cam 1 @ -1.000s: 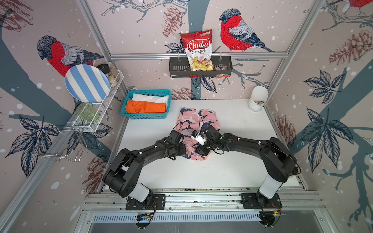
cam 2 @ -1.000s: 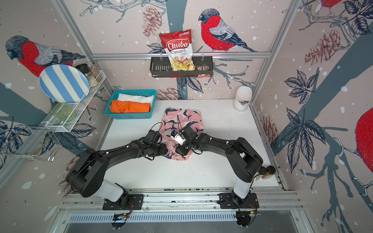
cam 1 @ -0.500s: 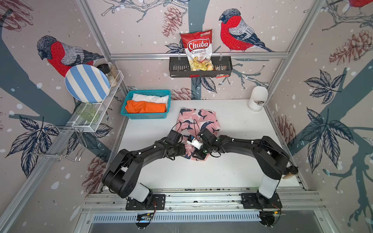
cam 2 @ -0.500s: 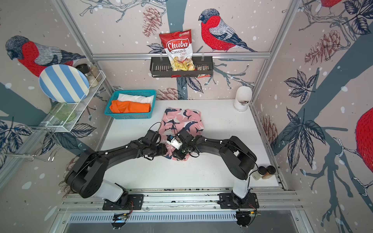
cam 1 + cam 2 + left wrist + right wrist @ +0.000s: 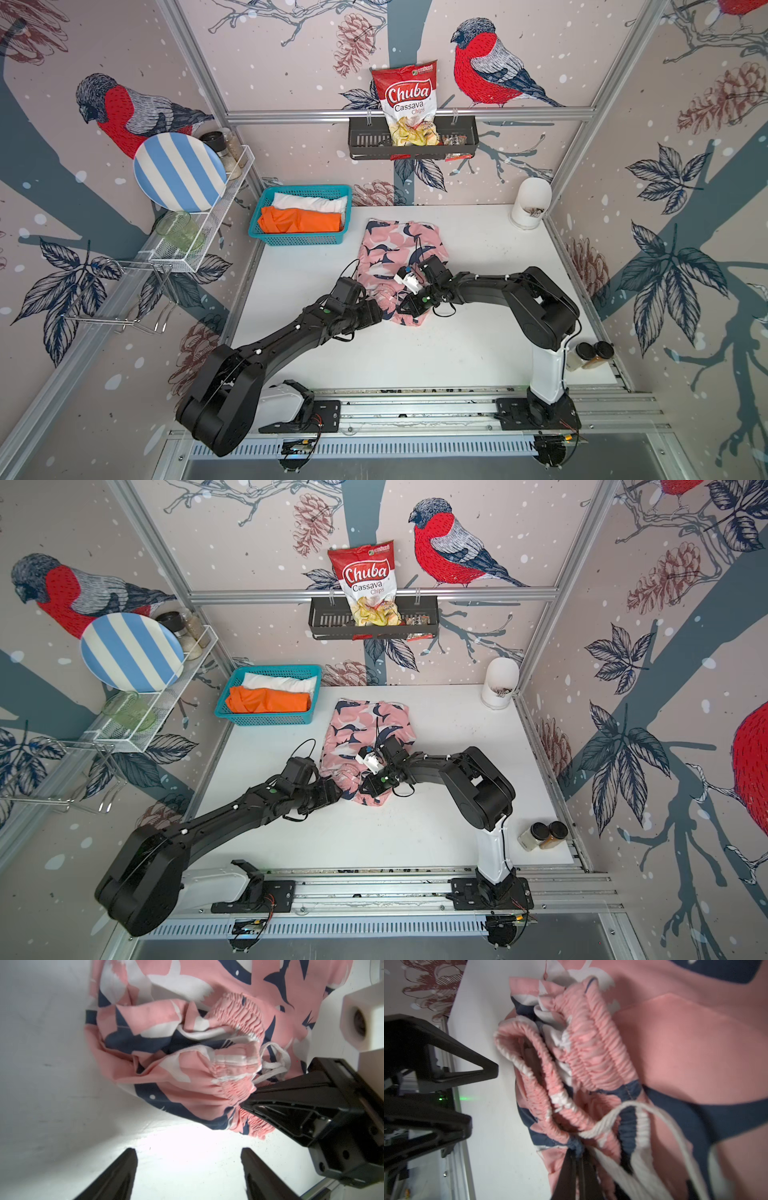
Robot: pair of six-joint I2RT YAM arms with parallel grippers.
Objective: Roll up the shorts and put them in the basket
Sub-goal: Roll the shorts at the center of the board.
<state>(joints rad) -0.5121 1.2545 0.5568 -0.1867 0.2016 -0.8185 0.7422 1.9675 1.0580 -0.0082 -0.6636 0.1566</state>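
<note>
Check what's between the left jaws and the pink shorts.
Bare table only, in the left wrist view: left gripper, jaws open, sits short of the pink shorts.

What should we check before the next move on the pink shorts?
1. Right gripper jaws shut on the waistband of the pink shorts: ok.
2. Left gripper jaws open, off the cloth: ok.
3. Roll neat: not ok; near end bunched, far end flat on table.
4. Drawstring clear of the right pinch: cannot tell.
5. White shorts and orange shorts out of the way in basket: ok.
</note>
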